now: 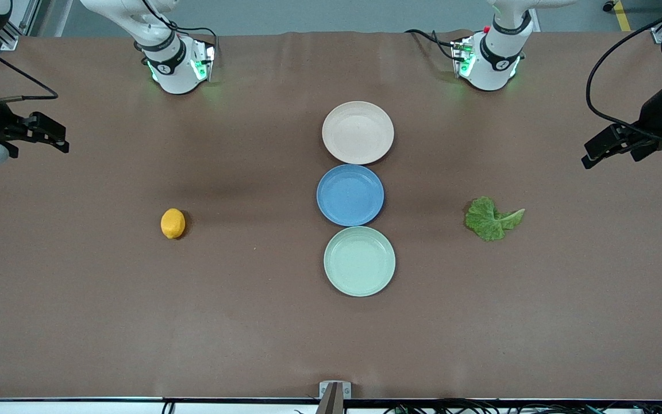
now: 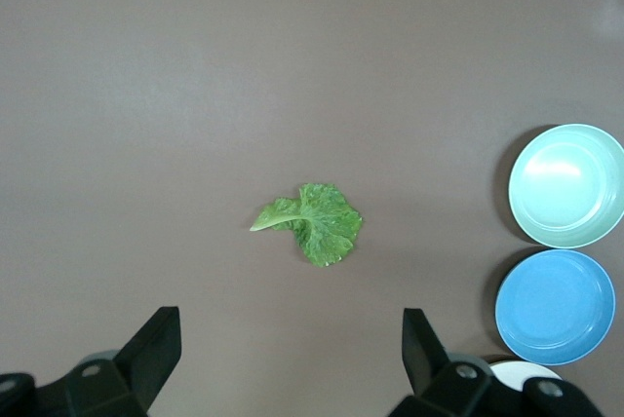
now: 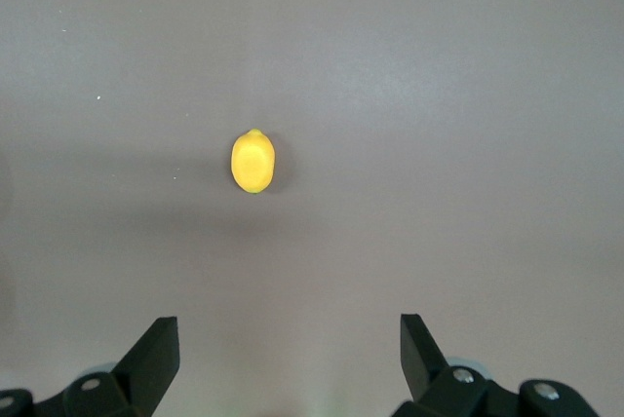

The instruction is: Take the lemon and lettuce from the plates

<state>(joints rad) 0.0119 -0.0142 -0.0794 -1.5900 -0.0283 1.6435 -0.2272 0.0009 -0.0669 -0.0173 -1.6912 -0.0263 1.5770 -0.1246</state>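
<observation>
The lemon (image 1: 173,223) lies on the bare table toward the right arm's end; it also shows in the right wrist view (image 3: 253,161). The lettuce (image 1: 493,218) lies on the bare table toward the left arm's end, and in the left wrist view (image 2: 312,223). The beige-pink plate (image 1: 358,132) and the mint green plate (image 1: 359,261) are empty. My right gripper (image 1: 60,138) (image 3: 290,339) is open and empty, high over its end of the table. My left gripper (image 1: 595,150) (image 2: 291,339) is open and empty, high over its end.
An empty blue plate (image 1: 350,195) sits between the two other plates in a row at the table's middle. In the left wrist view the mint plate (image 2: 567,185), the blue plate (image 2: 556,306) and a sliver of the beige-pink plate (image 2: 526,373) show.
</observation>
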